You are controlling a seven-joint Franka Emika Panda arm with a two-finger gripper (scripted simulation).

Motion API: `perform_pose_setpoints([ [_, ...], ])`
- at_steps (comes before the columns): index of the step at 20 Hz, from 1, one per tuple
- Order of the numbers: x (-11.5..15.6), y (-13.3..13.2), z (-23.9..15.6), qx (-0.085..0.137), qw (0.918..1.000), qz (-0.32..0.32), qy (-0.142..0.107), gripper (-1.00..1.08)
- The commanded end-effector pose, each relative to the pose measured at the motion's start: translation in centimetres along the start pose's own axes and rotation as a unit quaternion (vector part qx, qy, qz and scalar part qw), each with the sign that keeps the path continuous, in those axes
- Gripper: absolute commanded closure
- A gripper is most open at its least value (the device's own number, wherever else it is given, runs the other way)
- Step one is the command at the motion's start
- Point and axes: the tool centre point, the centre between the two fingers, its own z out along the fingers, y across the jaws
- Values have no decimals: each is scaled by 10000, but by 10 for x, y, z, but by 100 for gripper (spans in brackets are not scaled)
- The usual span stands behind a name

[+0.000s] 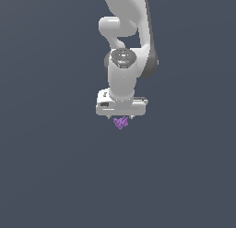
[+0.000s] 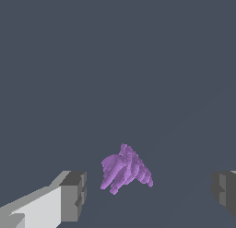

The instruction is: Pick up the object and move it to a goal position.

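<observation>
The object (image 1: 120, 123) is a small bright purple jagged lump lying on the dark grey floor, just below the white hand of my arm in the exterior view. In the wrist view the object (image 2: 124, 170) lies between my two grey fingertips (image 2: 73, 196), closer to one of them, with clear gaps on both sides. My gripper (image 2: 150, 192) is open and touches nothing. In the exterior view the gripper (image 1: 120, 118) sits right over the lump and its fingers are mostly hidden by the hand.
A flat dark grey surface (image 1: 55, 167) fills both views. Apart from my own white arm (image 1: 124, 47) rising behind the hand, I see no other objects and no goal marker.
</observation>
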Motion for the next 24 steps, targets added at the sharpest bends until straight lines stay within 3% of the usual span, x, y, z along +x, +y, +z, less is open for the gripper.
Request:
perform_pose_setpoints([
  [1, 0, 0, 0, 0, 10000, 0, 0, -92],
  [10, 1, 31, -4, -29, 9992, 392, -42, -92],
  [24, -8, 26, 9, -25, 9998, -199, -23, -92],
])
